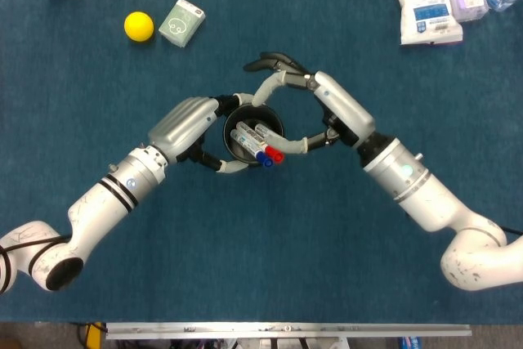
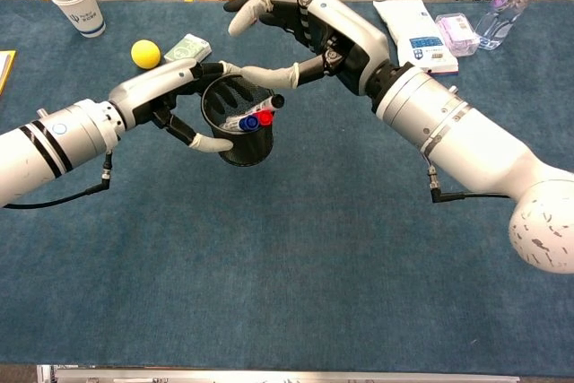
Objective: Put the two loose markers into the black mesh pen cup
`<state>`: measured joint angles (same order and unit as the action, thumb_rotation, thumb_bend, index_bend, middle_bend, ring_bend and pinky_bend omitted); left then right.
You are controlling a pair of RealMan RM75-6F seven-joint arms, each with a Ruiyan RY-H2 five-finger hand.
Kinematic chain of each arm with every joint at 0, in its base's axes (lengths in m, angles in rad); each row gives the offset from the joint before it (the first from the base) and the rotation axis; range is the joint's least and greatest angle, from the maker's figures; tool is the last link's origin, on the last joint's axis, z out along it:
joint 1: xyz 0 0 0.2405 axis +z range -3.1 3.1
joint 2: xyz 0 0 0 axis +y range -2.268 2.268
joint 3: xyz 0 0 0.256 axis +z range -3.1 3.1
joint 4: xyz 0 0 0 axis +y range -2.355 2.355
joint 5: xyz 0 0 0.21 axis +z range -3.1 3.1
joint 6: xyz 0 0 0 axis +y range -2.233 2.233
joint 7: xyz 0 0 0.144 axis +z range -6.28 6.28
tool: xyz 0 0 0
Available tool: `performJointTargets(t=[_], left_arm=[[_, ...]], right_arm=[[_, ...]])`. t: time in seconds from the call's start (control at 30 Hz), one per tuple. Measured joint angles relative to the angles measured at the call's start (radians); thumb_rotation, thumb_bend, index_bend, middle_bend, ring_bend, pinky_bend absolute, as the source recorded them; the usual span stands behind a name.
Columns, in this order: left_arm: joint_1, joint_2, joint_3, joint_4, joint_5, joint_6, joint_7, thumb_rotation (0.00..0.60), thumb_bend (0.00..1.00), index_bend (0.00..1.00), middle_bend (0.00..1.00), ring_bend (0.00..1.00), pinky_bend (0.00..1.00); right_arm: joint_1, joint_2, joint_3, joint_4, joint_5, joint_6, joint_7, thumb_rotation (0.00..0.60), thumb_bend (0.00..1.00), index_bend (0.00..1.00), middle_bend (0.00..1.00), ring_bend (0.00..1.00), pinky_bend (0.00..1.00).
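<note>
Near the frame's centre, the right hand (image 2: 309,38) is hovering empty with fingers spread over the black mesh pen cup (image 2: 238,127), which the left hand (image 2: 175,100) is gripping, and three markers (image 1: 257,143) are lying inside, so the drop looks finished and withdrawing comes next.

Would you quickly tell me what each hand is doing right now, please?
Left hand: grips the black mesh pen cup around its side.
Right hand: open above the cup, fingers spread, holding nothing; the markers lie in the cup.
</note>
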<state>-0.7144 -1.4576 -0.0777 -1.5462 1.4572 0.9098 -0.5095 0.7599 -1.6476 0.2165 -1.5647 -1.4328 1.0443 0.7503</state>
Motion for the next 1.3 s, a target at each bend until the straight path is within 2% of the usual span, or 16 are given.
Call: performJointTargets(t=[0.2, 0.4, 0.7, 1.1, 1.3], left_arm=[[0.008, 0.005, 0.014, 0.014, 0.002, 0.0, -0.002, 0.6, 0.22, 0.35, 0.4, 0.35, 0.31], [0.023, -0.007, 0.029, 0.048, -0.003, 0.001, -0.024, 0.6, 0.22, 0.35, 0.4, 0.35, 0.31], [0.029, -0.05, 0.042, 0.141, 0.005, 0.0, -0.035, 0.6, 0.22, 0.35, 0.4, 0.34, 0.31], [0.035, -0.096, 0.056, 0.208, 0.009, -0.016, -0.062, 0.6, 0.22, 0.34, 0.36, 0.29, 0.3], [0.035, -0.088, 0.059, 0.207, 0.021, -0.01, -0.076, 0.6, 0.22, 0.21, 0.26, 0.19, 0.27]], right_arm=[[-0.022, 0.052, 0.017, -0.027, -0.019, 0.053, -0.009, 0.6, 0.17, 0.44, 0.2, 0.06, 0.02], [-0.066, 0.156, 0.027, -0.068, -0.036, 0.108, -0.052, 0.6, 0.17, 0.44, 0.2, 0.06, 0.02], [-0.139, 0.269, -0.009, -0.075, -0.063, 0.162, -0.104, 0.6, 0.17, 0.43, 0.2, 0.06, 0.02], [-0.162, 0.282, -0.027, -0.052, -0.066, 0.168, -0.098, 0.6, 0.17, 0.43, 0.2, 0.06, 0.02], [-0.169, 0.277, -0.026, -0.049, -0.059, 0.171, -0.085, 0.6, 0.17, 0.43, 0.2, 0.06, 0.02]])
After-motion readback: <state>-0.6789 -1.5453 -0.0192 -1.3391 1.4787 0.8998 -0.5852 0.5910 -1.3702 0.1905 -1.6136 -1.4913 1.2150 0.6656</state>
